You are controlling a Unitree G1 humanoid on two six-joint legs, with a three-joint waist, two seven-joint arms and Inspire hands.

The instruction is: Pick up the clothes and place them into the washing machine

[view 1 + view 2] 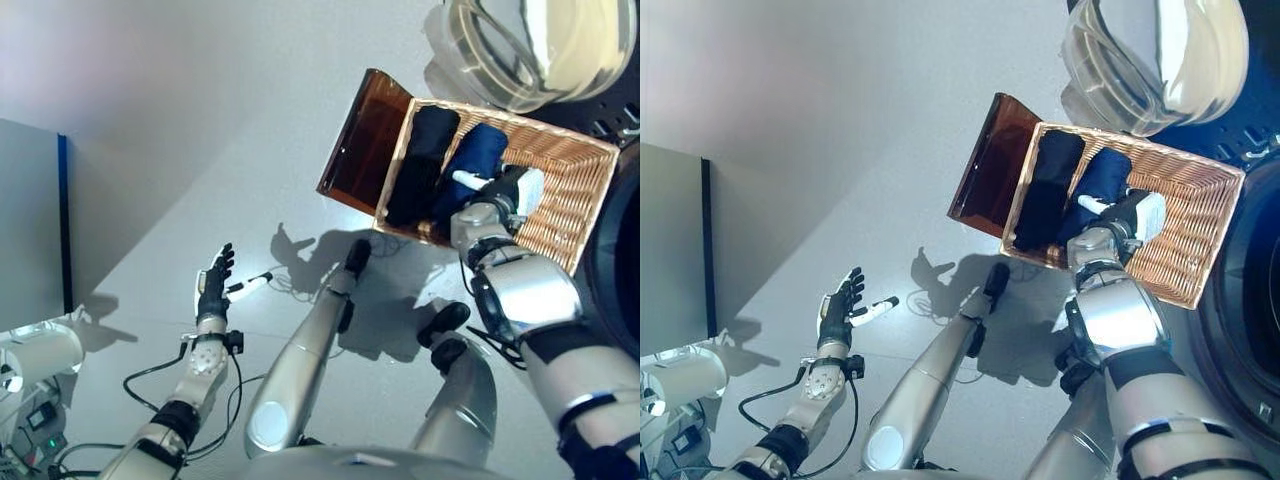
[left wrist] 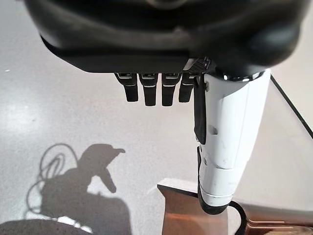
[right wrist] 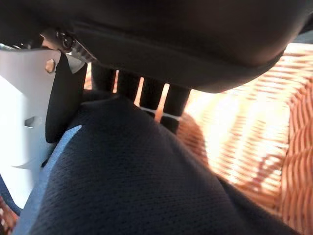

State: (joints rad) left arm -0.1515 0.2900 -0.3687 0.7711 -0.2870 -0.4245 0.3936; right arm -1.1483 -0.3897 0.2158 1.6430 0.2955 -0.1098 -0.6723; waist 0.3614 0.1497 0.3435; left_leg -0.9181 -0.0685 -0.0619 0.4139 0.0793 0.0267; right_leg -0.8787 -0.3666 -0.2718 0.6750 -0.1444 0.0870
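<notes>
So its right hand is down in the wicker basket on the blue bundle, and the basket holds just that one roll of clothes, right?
Not quite. The right hand is on the blue roll, but the basket holds two: a black roll lies beside it, as the left eye view shows.

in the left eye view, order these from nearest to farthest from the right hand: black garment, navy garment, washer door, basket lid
1. navy garment: in the basket, right hand on it.
2. black garment: in the basket, just beyond the navy one, on the lid's side.
3. basket lid: open at the basket's left edge.
4. washer door: beyond the basket.
</notes>
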